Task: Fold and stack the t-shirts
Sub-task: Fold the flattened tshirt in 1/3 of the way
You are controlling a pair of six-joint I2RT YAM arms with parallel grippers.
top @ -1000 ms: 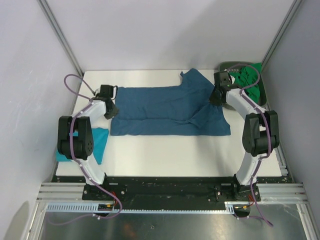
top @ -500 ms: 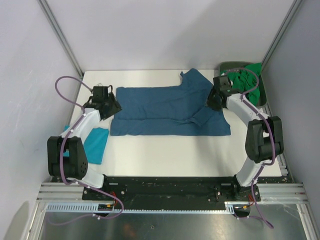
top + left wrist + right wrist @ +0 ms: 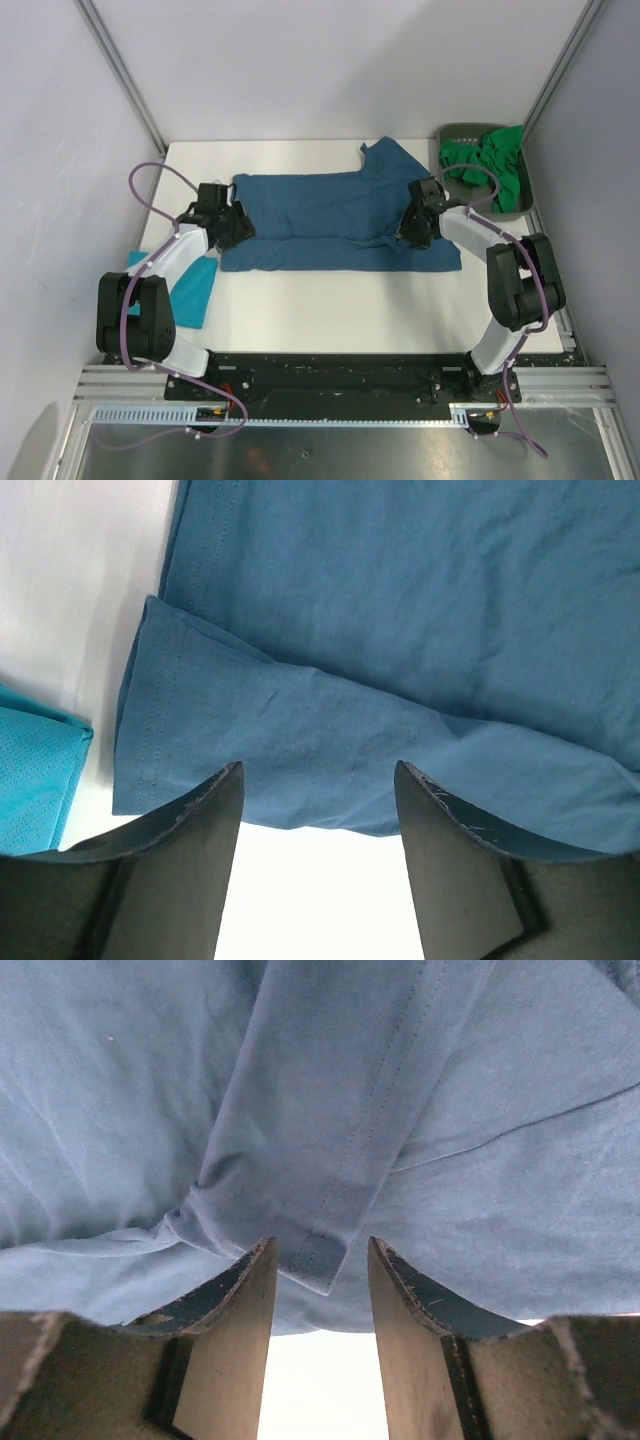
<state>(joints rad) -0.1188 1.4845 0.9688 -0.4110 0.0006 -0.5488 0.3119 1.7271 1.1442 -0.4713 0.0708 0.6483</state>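
1. A turquoise t-shirt, folded small, lies at the left edge of the white surface. Part of it is under the left arm. In the left wrist view its corner sits just beside the blue shirt, with a strip of bare surface between them.
2. The left claw is low over the left end of the dark steel-blue t-shirt. Its fingers are well apart. In the wrist view the claw frames the shirt's folded near edge. Whether the tips touch the cloth cannot be told.
3. The steel-blue t-shirt is spread flat across the middle of the surface, lengthwise from left to right. One sleeve points toward the far edge, and another flap is folded over near the right end.
4. The right claw is over that right end. Its fingers are parted by a narrower gap, and they grip nothing. In the wrist view the claw has a stitched hem corner of the shirt lying at its tips.
5. Bright green t-shirts are heaped in a dark grey tray at the far right corner.
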